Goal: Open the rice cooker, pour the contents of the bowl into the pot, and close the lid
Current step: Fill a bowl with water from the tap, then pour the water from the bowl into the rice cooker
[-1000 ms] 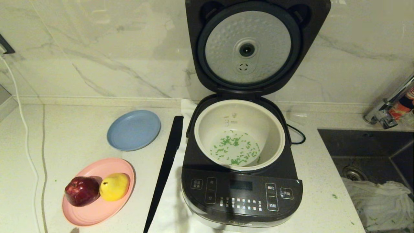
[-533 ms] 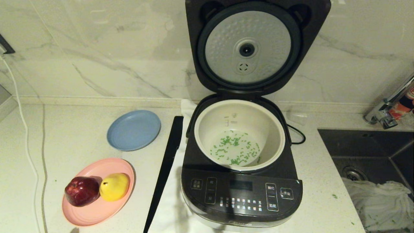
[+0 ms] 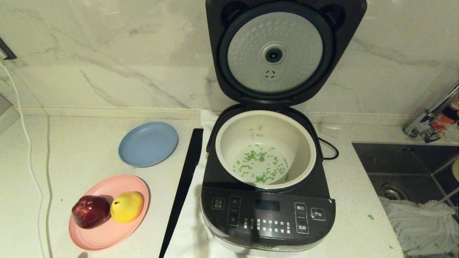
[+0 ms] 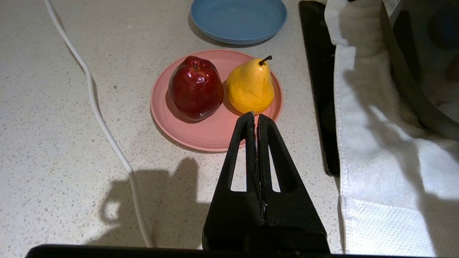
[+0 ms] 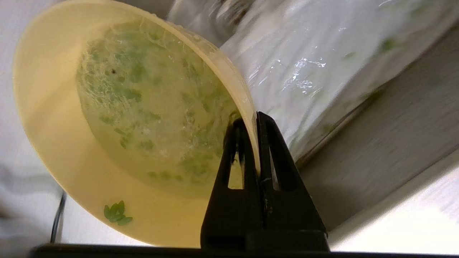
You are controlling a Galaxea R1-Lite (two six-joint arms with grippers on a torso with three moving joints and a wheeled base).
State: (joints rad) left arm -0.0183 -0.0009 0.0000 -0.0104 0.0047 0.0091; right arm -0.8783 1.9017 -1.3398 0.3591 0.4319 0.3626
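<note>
- Right claw pinches the rim of the one pale yellow bowl, one finger inside the wall and one outside; the bowl's hollow opens out from the fingertips, tilted, with green bits and pale wet film clinging to its inside.
- Head view shows only a pale sliver at the far 3 o'clock edge, over the sink; whether that is the bowl cannot be told.
- Left claw has its two fingers pressed together on nothing, hanging above the table just short of the pink plate.
- One rice cooker stands at the middle of the table on a white towel, its single lid swung fully upright against the marble wall.
- One cream pot sits in the cooker; the contents, scattered green bits in a little pale liquid, lie on its floor.
- Two plates lie at 9 o'clock of the cooker: one blue plate, and the pink one nearer, bearing one red apple touching one yellow pear.
- One long black strip lies between plates and cooker.
- One white cable crosses the table at the far 9 o'clock side.
</note>
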